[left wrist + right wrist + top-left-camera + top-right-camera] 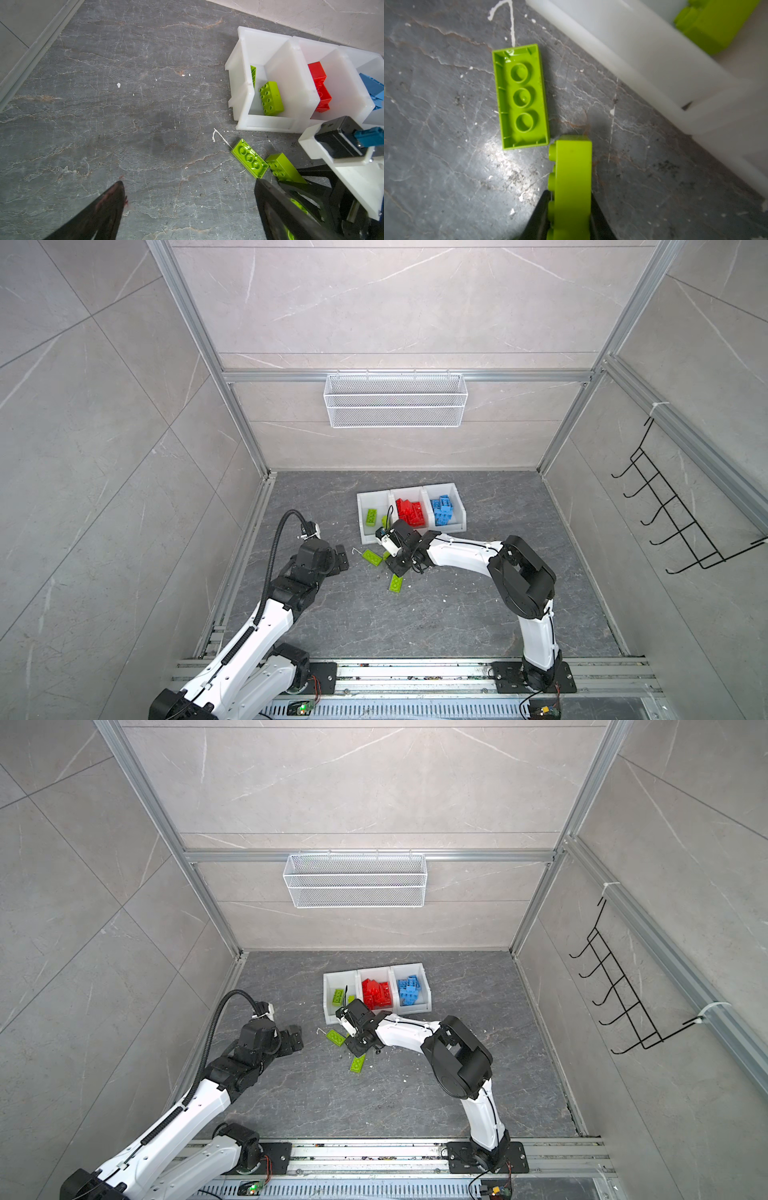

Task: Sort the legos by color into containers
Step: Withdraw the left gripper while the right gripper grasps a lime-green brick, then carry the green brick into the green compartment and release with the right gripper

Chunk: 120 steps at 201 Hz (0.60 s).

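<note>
Right gripper (570,204) is seen clamped on a lime green brick (572,166), held on its side, long axis aligned with the fingers (539,216), projecting beyond their tips.

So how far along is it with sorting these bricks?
Nearly done: red bricks and blue bricks are binned; the left bin holds two green ones. The right gripper is shut on a green brick. Still to go: an upside-down green brick and another green brick on the floor.
</note>
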Each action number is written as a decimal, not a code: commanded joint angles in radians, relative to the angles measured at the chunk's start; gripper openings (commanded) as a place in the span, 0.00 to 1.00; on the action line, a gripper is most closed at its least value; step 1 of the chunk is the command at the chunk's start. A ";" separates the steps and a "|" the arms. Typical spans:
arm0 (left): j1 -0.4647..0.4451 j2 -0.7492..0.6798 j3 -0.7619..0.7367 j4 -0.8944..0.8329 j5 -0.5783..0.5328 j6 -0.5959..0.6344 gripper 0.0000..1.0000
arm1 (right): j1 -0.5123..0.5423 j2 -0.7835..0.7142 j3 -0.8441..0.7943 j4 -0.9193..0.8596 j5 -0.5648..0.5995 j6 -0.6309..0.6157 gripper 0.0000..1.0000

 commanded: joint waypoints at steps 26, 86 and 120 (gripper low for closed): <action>0.008 -0.039 -0.042 0.089 -0.078 0.050 0.99 | 0.007 -0.089 0.039 0.012 -0.022 0.059 0.16; 0.010 -0.008 -0.061 0.113 -0.076 0.045 0.99 | -0.039 -0.010 0.275 -0.032 0.020 0.071 0.11; 0.011 -0.010 -0.072 0.120 -0.087 0.041 0.99 | -0.095 0.144 0.449 -0.049 -0.005 0.093 0.12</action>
